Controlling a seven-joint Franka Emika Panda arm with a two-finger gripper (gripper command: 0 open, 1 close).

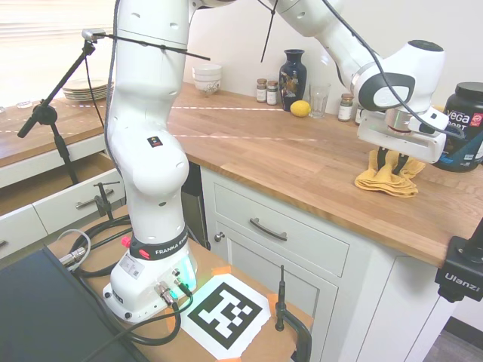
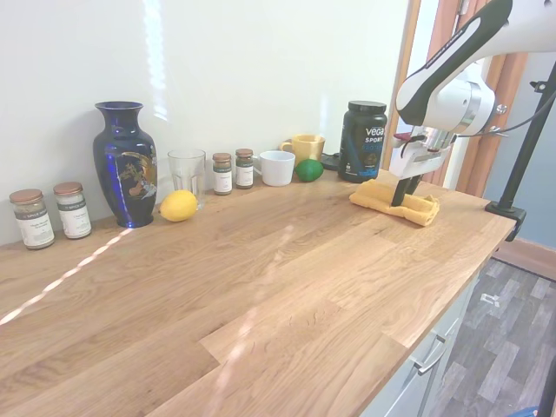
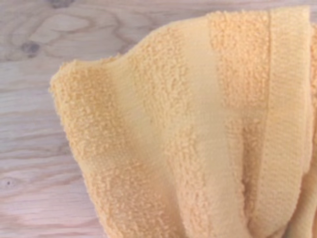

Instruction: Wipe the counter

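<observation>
Counter, a long butcher-block top over white cabinets, runs beneath the pincer, which stands at the end where the black Vega tub sits. Just beside that tub a yellow towel lies bunched on the wood, and the pincer's dark fingers come straight down into its folds, clenched on the cloth as far as both outside views show. Close up, the towel covers most of the pale planks.
</observation>
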